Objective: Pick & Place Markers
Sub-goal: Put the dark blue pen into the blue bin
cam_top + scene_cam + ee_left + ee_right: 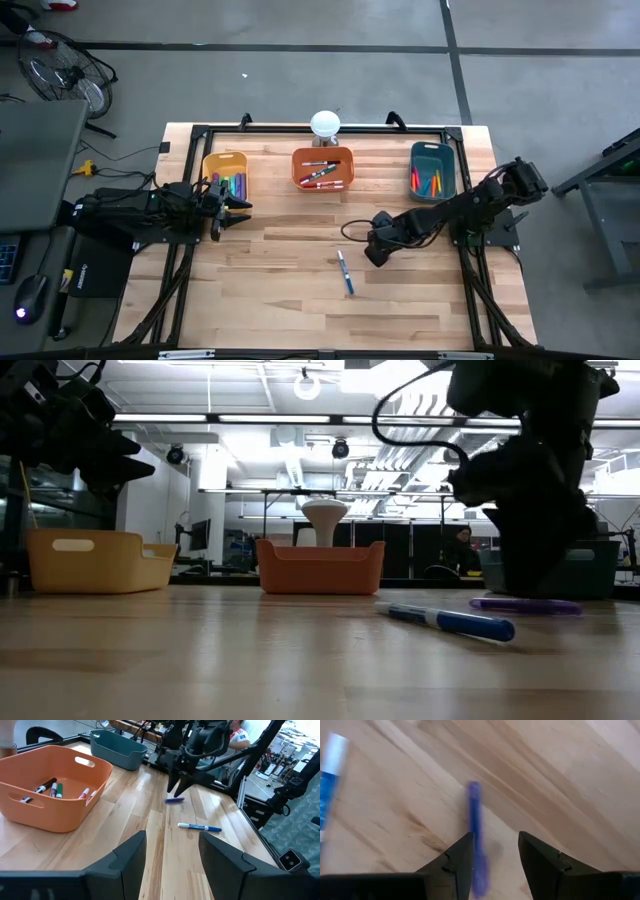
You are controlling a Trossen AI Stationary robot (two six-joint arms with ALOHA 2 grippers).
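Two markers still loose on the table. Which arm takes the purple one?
Right. The right gripper hangs directly over the purple marker, open fingers either side of it, with the blue marker just beside. The left gripper sits away by the yellow bin, holding nothing.

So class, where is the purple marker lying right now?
In the high view the purple marker lies on the table's right half, under the right end effector, just right of the blue marker.
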